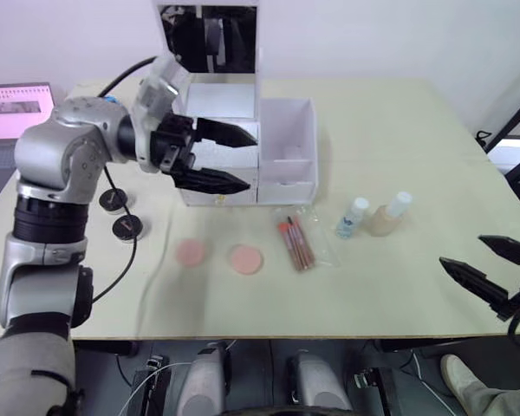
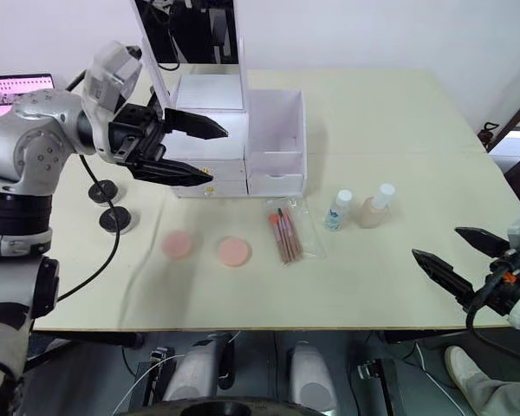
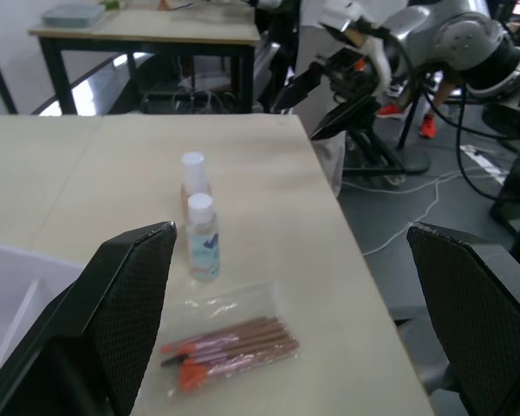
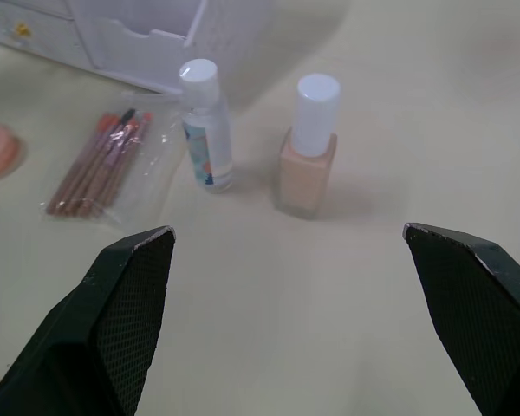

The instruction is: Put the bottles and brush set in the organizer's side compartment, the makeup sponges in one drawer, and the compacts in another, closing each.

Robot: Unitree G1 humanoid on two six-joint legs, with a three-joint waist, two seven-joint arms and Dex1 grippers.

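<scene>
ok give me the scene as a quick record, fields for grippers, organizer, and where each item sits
left gripper: open, raised in front of the organizer's drawers
right gripper: open, low near the table's right edge, holding nothing
organizer: white, mirror lid up, both drawers shut
bottles: upright on the table, side by side
brush set: flat on the table, left of the bottles
makeup sponges: on the table, apart
compacts: left of the organizer

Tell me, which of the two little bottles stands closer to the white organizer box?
The clear bottle with the blue label and white cap. It stands nearer the organizer; the squat beige bottle stands beside it, on its far side.
</scene>
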